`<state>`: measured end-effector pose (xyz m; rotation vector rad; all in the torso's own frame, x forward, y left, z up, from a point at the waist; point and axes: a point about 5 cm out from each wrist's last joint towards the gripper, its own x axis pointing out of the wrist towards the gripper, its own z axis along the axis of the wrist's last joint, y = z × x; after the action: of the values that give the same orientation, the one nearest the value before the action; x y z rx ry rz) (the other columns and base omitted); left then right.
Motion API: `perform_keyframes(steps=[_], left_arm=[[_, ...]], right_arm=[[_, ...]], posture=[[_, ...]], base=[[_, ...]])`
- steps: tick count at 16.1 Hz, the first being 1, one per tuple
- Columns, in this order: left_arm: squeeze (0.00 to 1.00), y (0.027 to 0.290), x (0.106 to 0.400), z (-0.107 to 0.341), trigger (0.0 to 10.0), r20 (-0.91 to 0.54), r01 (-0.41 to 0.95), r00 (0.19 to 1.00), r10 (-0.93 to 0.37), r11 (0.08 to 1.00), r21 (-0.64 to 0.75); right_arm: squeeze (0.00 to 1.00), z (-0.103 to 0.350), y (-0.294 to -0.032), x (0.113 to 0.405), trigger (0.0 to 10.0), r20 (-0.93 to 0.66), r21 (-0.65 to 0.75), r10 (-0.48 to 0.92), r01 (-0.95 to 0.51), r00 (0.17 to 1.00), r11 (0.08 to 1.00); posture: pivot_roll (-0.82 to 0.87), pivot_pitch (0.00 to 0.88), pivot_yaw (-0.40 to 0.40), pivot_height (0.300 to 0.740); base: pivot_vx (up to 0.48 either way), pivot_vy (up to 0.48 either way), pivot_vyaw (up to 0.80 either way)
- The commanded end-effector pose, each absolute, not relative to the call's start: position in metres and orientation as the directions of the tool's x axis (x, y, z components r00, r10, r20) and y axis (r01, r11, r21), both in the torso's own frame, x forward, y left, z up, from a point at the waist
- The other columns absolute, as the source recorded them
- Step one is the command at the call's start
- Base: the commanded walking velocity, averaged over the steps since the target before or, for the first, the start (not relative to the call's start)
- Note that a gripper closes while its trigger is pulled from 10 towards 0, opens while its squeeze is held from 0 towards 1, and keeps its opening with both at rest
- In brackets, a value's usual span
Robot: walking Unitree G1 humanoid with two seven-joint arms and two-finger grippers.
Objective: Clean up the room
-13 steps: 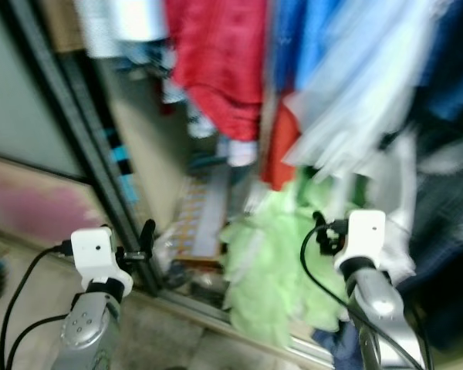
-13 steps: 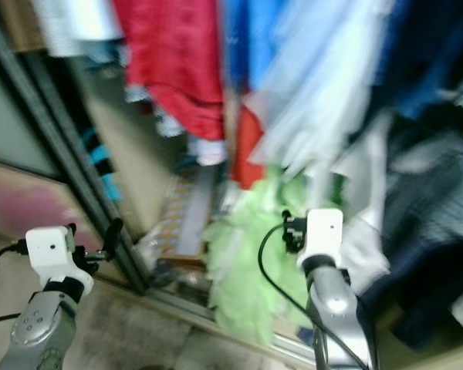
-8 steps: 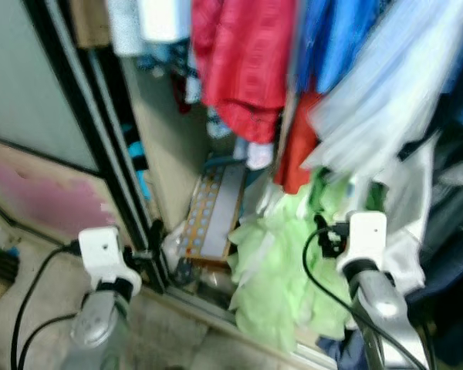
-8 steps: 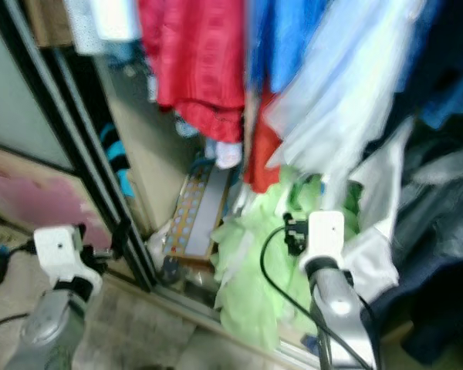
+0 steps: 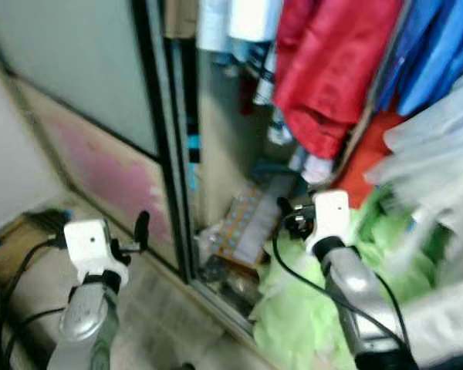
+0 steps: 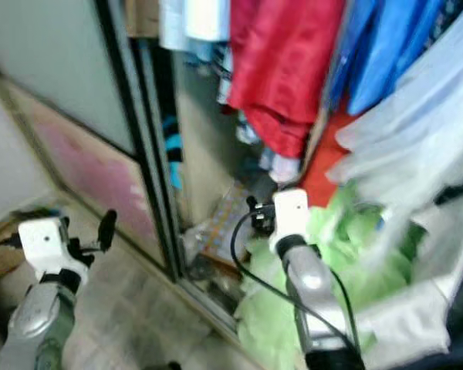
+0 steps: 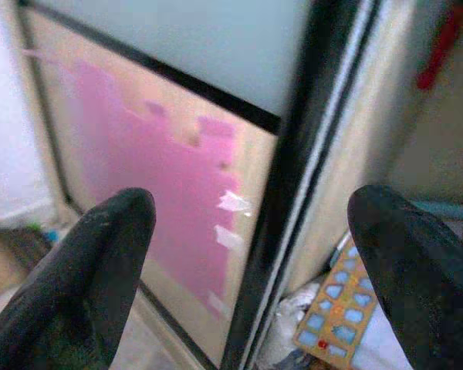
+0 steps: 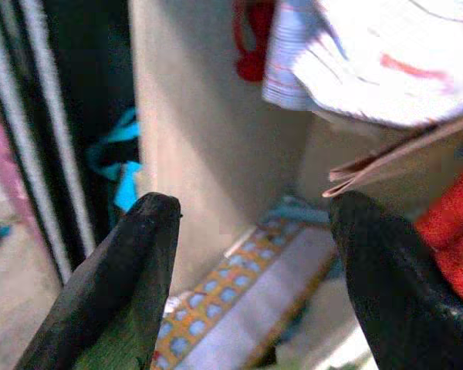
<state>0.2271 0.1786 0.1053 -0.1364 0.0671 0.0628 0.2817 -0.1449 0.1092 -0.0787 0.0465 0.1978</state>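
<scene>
An open wardrobe with a black-framed sliding door (image 5: 158, 146) stands before the robot; the door's frosted grey panel sits above a lower panel bearing a pink patch (image 7: 166, 181). Inside hang a red garment (image 5: 328, 73), blue garments (image 5: 436, 54) and a pale blue-white garment (image 5: 444, 150). On the wardrobe floor a flat patterned board with orange and blue squares (image 5: 247, 223) leans near the door-side edge, and a heap of light green cloth (image 5: 309, 308) lies toward the front edge, spilling over the door track. A turquoise strap (image 8: 123, 162) hangs by the inner wall.

The left gripper (image 7: 251, 262) is held in front of the door frame, its black fingers (image 7: 85, 285) set wide apart and empty. The right gripper (image 8: 251, 285) reaches into the wardrobe, above the patterned board and beside the green heap; its fingers (image 8: 119, 293) are likewise spread wide, holding nothing. The views are blurred, so finer details cannot be told.
</scene>
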Motion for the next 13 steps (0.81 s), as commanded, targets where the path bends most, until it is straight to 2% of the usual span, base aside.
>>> perform_keyframes(steps=[1, 4, 7, 8, 10, 13], left_arm=[[0.0, 0.18, 0.225, 0.104, 10.0, -0.087, -0.083, 0.994, 0.072, 0.988, -0.129], [0.0, 0.183, 0.22, 0.101, 10.0, -0.096, -0.075, 0.993, 0.064, 0.991, -0.114], [0.0, 0.186, 0.206, 0.093, 10.0, -0.147, -0.058, 0.988, 0.043, 0.994, -0.097], [0.0, 0.184, 0.208, 0.091, 10.0, -0.149, -0.042, 0.989, 0.028, 0.995, -0.093], [0.0, 0.176, 0.228, 0.097, 10.0, -0.116, 0.025, 0.993, -0.035, 0.996, -0.086], [0.0, 0.184, 0.235, 0.106, 10.0, -0.105, 0.046, 0.993, -0.052, 0.997, -0.061]], right_arm=[[0.0, 0.106, -0.15, 0.281, 10.0, -0.072, -0.044, 0.171, -0.174, 0.983, 0.984], [0.0, 0.107, -0.159, 0.27, 10.0, -0.084, -0.029, 0.137, -0.14, 0.987, 0.99], [0.0, 0.097, -0.175, 0.245, 10.0, -0.129, -0.035, 0.095, -0.1, 0.987, 0.994], [0.0, 0.093, -0.178, 0.247, 10.0, -0.142, -0.021, 0.072, -0.075, 0.987, 0.997], [0.0, 0.09, -0.177, 0.254, 10.0, -0.13, -0.088, 0.036, -0.047, 0.991, 0.995], [0.0, 0.089, -0.173, 0.249, 10.0, -0.128, -0.068, 0.01, -0.019, 0.992, 0.997]], posture=[[0.04, 0.0, -0.053, 0.74], [0.03, 0.0, -0.048, 0.74], [0.02, 0.0, -0.027, 0.74], [0.0, 0.0, -0.01, 0.74], [-0.02, 0.0, -0.01, 0.74], [-0.04, 0.0, 0.031, 0.74]], base=[[0.0, 0.0, 0.8], [0.0, 0.0, 0.8], [0.0, 0.0, 0.0], [0.0, 0.0, 0.0], [0.0, 0.0, 0.0], [0.0, 0.0, 0.0]])
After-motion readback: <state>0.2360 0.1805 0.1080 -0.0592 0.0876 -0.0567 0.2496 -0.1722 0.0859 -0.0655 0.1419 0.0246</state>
